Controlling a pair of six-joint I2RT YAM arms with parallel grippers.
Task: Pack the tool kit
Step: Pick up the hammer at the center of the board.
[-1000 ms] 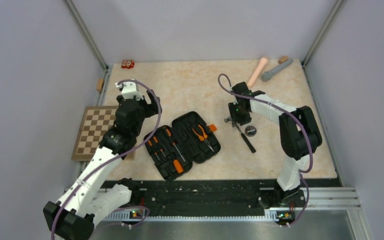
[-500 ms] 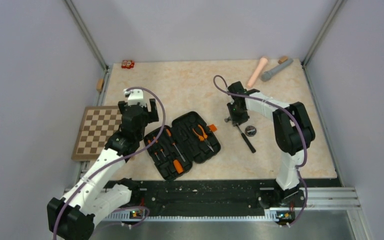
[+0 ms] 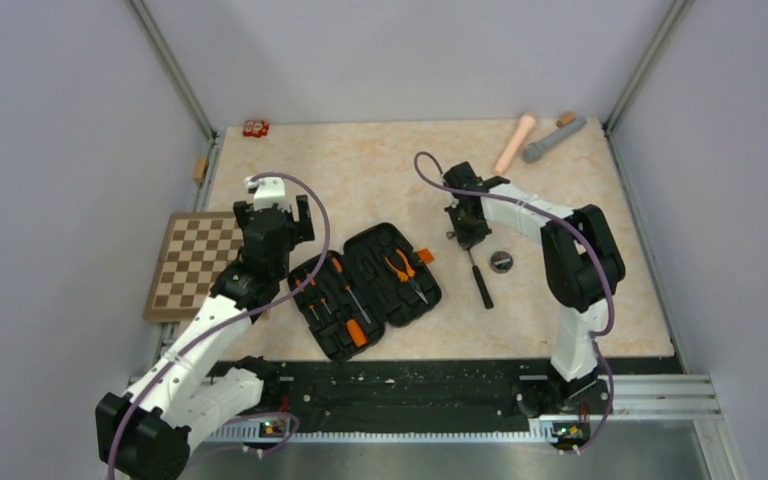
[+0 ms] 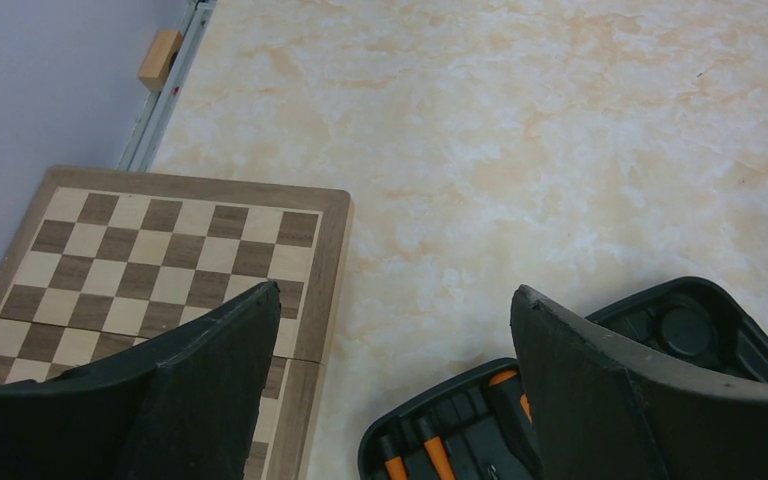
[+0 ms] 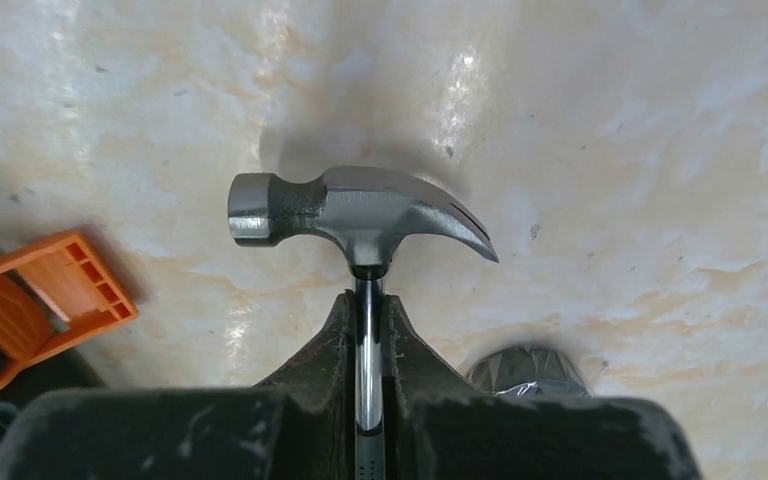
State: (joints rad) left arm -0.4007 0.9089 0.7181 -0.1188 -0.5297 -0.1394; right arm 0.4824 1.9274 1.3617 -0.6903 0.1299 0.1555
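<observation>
On the marbled counter (image 3: 380,165), your overhead view has the open black case (image 3: 365,290) at the middle, screwdrivers (image 3: 357,332) and pliers (image 3: 401,266) in its slots, and the chessboard (image 3: 190,262) just to its left. The left wrist view alone shows your left fingers (image 4: 210,380) spread wide and empty above the case's corner and the board's edge. The right wrist view alone shows your right fingers (image 5: 325,345) clamped on the shaft of the hammer (image 5: 360,210), just under its steel head, right of the case.
</observation>
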